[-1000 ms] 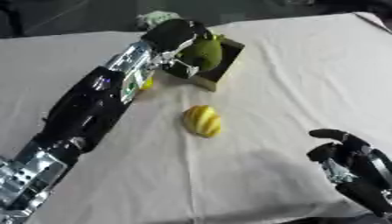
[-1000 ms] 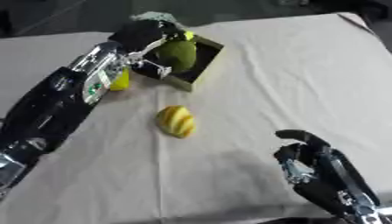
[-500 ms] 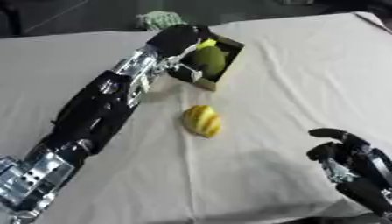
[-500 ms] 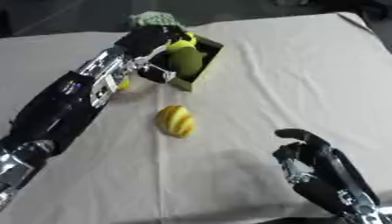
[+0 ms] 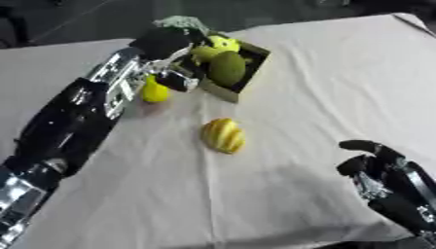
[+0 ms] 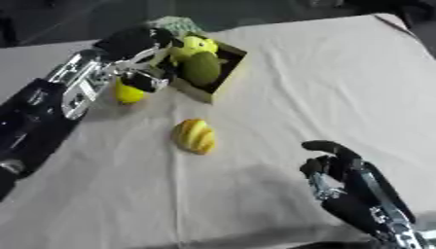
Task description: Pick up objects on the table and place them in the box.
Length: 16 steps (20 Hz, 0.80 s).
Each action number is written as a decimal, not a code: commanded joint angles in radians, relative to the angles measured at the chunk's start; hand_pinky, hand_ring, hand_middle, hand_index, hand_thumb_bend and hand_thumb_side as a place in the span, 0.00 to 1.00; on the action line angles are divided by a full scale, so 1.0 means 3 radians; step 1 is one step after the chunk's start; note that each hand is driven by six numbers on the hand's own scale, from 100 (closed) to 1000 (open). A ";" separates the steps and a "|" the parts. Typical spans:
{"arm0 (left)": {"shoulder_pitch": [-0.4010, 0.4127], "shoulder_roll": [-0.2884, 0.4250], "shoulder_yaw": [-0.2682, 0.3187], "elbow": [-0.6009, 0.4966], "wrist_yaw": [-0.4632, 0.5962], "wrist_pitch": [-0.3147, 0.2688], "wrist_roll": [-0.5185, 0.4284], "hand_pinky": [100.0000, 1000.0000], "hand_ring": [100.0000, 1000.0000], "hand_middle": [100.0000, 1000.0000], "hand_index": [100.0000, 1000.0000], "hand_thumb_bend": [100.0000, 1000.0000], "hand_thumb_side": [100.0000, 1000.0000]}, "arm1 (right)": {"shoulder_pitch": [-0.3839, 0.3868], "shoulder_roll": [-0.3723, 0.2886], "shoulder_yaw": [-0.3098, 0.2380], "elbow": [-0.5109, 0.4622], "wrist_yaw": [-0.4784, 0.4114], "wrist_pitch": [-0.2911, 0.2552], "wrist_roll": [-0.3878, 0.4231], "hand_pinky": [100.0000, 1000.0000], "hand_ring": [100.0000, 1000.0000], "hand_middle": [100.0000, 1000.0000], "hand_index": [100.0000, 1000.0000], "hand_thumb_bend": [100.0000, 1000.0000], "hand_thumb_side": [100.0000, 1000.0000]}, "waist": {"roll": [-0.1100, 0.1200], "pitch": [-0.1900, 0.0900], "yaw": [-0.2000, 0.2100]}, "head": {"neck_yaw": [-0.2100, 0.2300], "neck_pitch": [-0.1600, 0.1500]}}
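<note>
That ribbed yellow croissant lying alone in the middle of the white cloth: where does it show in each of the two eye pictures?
Left eye view: the ribbed yellow croissant lies just below centre, about midway across.
Right eye view: the same croissant sits left of centre, at much the same height.
Shared landmark: the dark open box holding a green fruit and a yellow toy lies up and slightly right of it in both views.

Glossy black arm shells with silver joints; black-fingered left robot hand (image 5: 170, 46) and right robot hand (image 6: 345, 180).
</note>
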<state>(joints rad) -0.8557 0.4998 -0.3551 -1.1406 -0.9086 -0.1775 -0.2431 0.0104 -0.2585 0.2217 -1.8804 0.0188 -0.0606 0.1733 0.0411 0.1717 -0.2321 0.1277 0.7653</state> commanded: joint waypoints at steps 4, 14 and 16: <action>-0.0035 0.0166 0.0237 0.0310 0.0242 0.0261 -0.0350 0.78 0.73 0.76 0.90 0.09 0.26 | -0.0002 -0.0027 -0.0029 -0.0052 0.0028 -0.0006 -0.0016 0.60 0.58 0.75 0.75 0.00 0.25 | -0.0022 -0.0058 0.0001 | -0.0008 0.0016; -0.0044 0.0007 0.0324 0.0526 0.0284 0.0304 -0.0762 0.78 0.74 0.78 0.90 0.11 0.37 | 0.0002 -0.0019 -0.0026 -0.0051 0.0024 -0.0004 -0.0013 0.60 0.58 0.75 0.75 0.00 0.25 | -0.0029 -0.0056 -0.0028 | 0.0004 0.0016; -0.0037 -0.0011 0.0313 0.0551 0.0249 0.0279 -0.0828 0.75 0.69 0.75 0.88 0.12 0.27 | 0.0001 -0.0018 -0.0026 -0.0051 0.0024 -0.0004 -0.0014 0.60 0.58 0.75 0.75 0.00 0.25 | -0.0028 -0.0055 -0.0033 | 0.0003 0.0016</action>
<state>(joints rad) -0.8506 0.4823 -0.2675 -0.9704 -0.8315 -0.0897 -0.4789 0.0175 -0.2585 0.2213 -1.8804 0.0226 -0.0619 0.1713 0.0349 0.1713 -0.2404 0.1271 0.7653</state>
